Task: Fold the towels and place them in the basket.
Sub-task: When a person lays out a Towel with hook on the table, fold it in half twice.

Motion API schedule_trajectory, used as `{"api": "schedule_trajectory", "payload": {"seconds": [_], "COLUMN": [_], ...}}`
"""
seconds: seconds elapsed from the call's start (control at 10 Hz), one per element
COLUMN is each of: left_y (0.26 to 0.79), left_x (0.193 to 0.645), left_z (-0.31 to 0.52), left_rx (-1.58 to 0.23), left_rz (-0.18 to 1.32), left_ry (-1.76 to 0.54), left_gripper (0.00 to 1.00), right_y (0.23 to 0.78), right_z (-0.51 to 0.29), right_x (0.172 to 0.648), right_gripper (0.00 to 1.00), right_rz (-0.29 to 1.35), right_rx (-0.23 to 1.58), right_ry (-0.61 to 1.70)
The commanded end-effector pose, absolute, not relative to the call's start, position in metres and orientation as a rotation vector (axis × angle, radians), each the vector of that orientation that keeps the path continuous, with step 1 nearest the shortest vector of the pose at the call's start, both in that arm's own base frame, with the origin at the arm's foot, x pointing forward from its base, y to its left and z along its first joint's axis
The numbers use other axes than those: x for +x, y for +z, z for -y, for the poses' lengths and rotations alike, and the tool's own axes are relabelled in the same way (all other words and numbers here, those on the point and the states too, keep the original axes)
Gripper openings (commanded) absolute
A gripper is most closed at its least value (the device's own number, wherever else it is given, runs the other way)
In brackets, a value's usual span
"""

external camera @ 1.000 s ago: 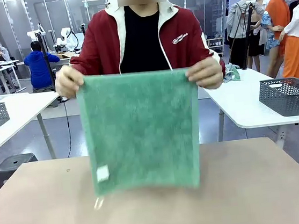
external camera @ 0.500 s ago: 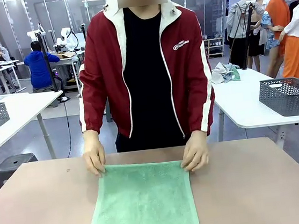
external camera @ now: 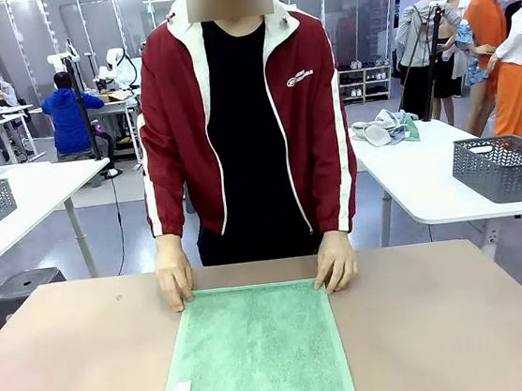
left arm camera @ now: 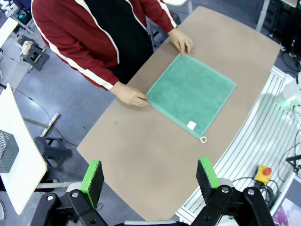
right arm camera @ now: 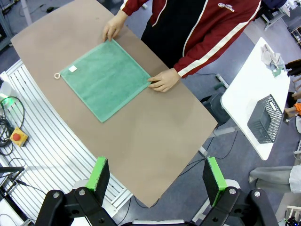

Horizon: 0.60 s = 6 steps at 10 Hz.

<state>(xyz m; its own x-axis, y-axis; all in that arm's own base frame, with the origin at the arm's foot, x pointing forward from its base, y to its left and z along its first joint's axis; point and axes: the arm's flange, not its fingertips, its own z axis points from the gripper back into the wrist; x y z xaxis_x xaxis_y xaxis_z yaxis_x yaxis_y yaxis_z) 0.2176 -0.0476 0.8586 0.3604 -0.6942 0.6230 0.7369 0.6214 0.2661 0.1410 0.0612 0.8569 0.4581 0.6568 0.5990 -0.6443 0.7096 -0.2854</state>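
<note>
A mint green towel (external camera: 255, 352) lies spread flat on the brown table (external camera: 73, 368), with a white label and a small loop at its near left corner. The person's hands (external camera: 174, 279) press on its two far corners. In the left wrist view the towel (left arm camera: 192, 94) lies far below my left gripper (left arm camera: 149, 173), which is open and holds nothing. My right gripper (right arm camera: 157, 173) is also open and empty, high above the table's edge, with the towel (right arm camera: 106, 77) well ahead of it. A basket is on each neighbouring table.
White neighbouring tables stand behind on both sides. Each carries a grey lattice basket (external camera: 506, 167), and crumpled cloths (external camera: 384, 129) lie on the right one. A ribbed white floor panel (right arm camera: 51, 141) with a red-button box (right arm camera: 19, 136) runs along the table's near side.
The person lowered the hanging green towel onto the table, spread it flat and drew it slightly toward the far edge. Both grippers stayed open.
</note>
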Motion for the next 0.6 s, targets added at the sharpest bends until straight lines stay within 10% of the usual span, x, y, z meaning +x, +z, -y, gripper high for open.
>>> {"api": "schedule_trajectory", "payload": {"seconds": [0.0, 0.5], "left_y": [0.8581, 0.8581], "left_x": [0.216, 0.216], "left_z": [0.0465, 0.0465], "left_rx": [-0.063, -0.063], "left_rz": [0.776, 0.776], "left_ry": [-0.922, -0.922], "left_gripper": [1.0, 1.0], "right_y": [0.8574, 0.8574], "right_z": [-0.0604, -0.0604], "right_x": [0.1392, 0.1392], "right_gripper": [1.0, 1.0], "right_rz": [0.751, 0.751], "right_rx": [-0.019, -0.019], "right_ry": [0.802, 0.802]}}
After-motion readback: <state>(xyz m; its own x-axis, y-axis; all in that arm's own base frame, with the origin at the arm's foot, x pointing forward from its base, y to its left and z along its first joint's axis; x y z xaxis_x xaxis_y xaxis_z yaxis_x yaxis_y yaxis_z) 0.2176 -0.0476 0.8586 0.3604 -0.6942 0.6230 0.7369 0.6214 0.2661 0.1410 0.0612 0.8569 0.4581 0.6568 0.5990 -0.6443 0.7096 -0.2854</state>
